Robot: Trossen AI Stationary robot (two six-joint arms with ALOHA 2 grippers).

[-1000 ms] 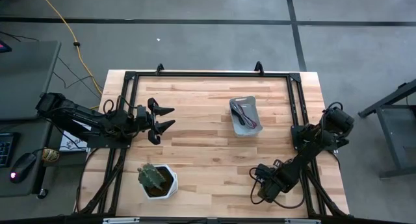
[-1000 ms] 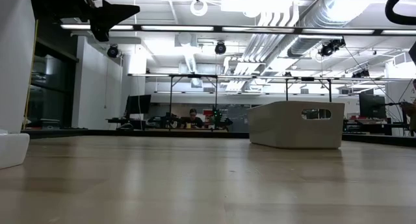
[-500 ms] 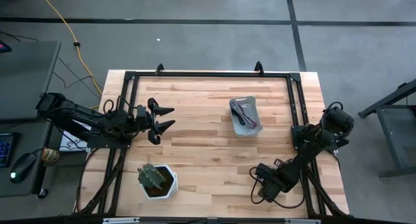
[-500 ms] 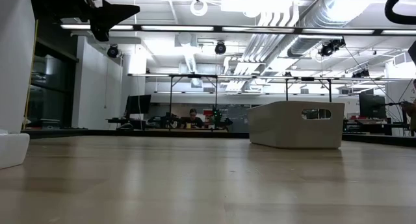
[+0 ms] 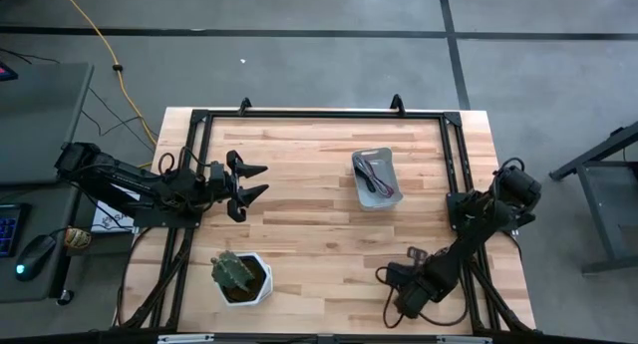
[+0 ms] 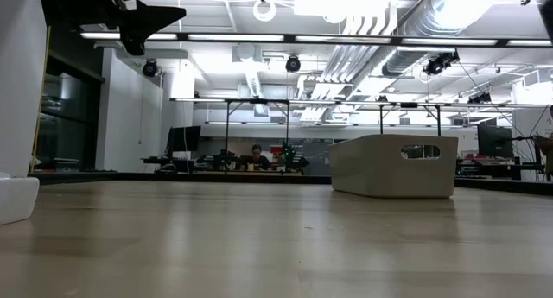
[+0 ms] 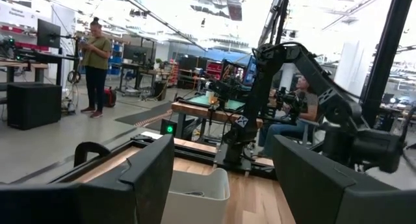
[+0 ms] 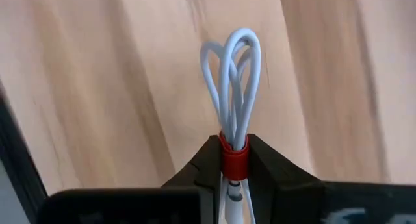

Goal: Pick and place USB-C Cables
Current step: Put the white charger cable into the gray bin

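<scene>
Clamping the whitish cable [image 8: 233, 87] at its red band, the right gripper [image 5: 407, 296] sits near the table's front edge, with the pale tray [image 5: 378, 198] toward twelve o'clock, well apart; the left gripper [image 5: 249, 184] waits spread wide.

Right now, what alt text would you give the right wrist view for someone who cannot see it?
The right gripper is shut on a whitish cable, bundled in loops and bound by a red band at the fingertips. Behind the cable lies the pale wooden table, seen from above.
</scene>
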